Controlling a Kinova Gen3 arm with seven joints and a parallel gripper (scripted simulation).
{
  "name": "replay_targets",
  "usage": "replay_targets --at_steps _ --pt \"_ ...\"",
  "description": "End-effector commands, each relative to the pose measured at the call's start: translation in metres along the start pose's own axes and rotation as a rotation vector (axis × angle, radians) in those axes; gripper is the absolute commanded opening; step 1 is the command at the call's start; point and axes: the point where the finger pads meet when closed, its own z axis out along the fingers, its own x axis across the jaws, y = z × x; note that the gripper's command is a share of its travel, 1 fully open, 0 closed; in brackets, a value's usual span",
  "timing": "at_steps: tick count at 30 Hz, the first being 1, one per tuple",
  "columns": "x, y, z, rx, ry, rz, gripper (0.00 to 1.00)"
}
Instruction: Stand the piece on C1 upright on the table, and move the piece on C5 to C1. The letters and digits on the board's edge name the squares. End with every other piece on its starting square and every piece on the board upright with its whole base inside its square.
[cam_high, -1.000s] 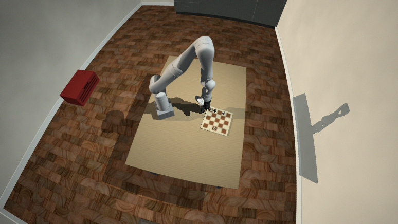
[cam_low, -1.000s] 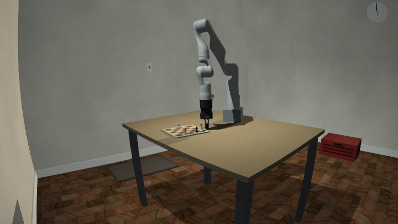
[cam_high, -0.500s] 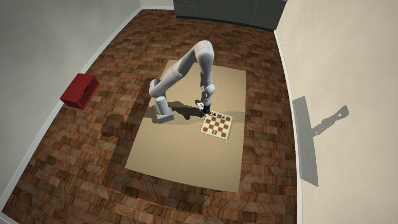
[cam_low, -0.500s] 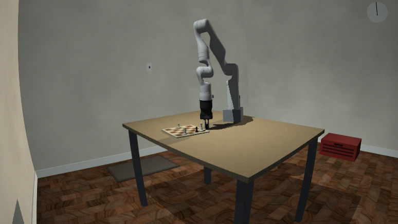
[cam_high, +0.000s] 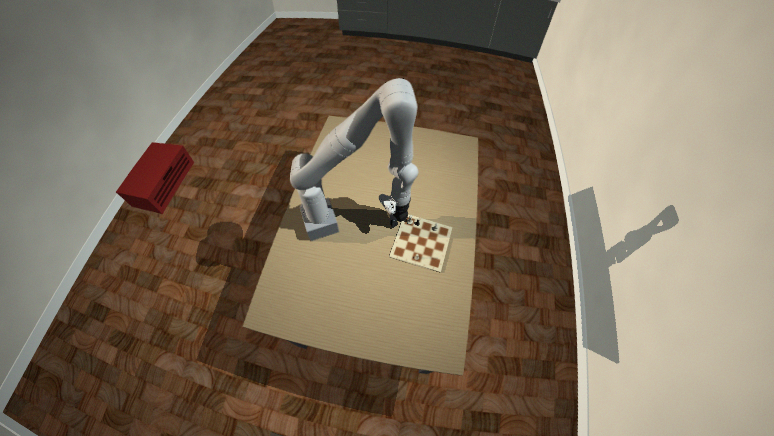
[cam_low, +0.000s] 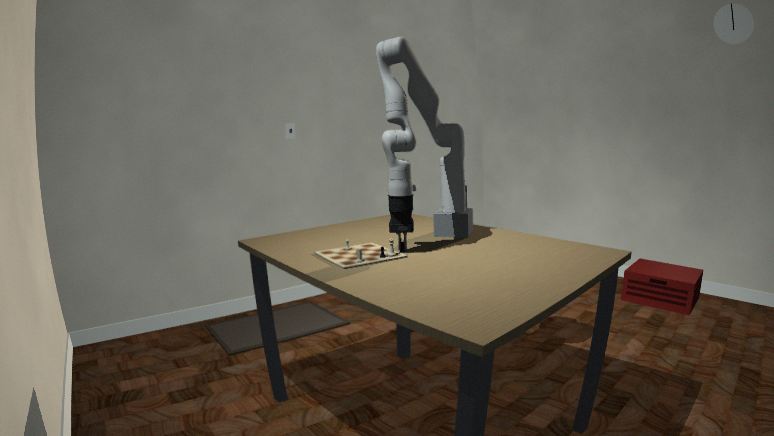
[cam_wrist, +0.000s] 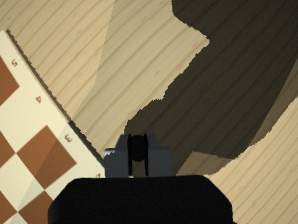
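The chessboard (cam_high: 421, 245) lies on the table to the right of the arm's base. My gripper (cam_low: 401, 244) is low over the table just off the board's corner, and it is shut on a small dark chess piece (cam_wrist: 137, 151) that shows between the fingertips in the wrist view. The piece hangs upright close to the table top; I cannot tell whether it touches. A white piece (cam_low: 391, 247) and a black piece (cam_low: 382, 251) stand on the board's near edge row beside the gripper. The board's edge (cam_wrist: 47, 106) is at the left in the wrist view.
Two more pieces stand on the board: one near the far edge (cam_high: 416, 256) and a white one (cam_low: 347, 243). The arm's base (cam_high: 316, 216) stands left of the board. A red box (cam_high: 155, 176) sits on the floor.
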Motion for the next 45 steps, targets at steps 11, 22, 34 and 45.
replay_targets --at_steps 11,22,34,45 --pt "-0.0002 0.0004 -0.0004 -0.001 -0.001 0.000 0.00" --pt "-0.0002 0.0004 -0.0004 -0.001 -0.001 0.000 0.00" --pt "-0.0002 0.0004 -0.0004 -0.001 -0.001 0.000 0.27" --pt "-0.0002 0.0004 -0.0004 -0.001 -0.001 0.000 0.68"
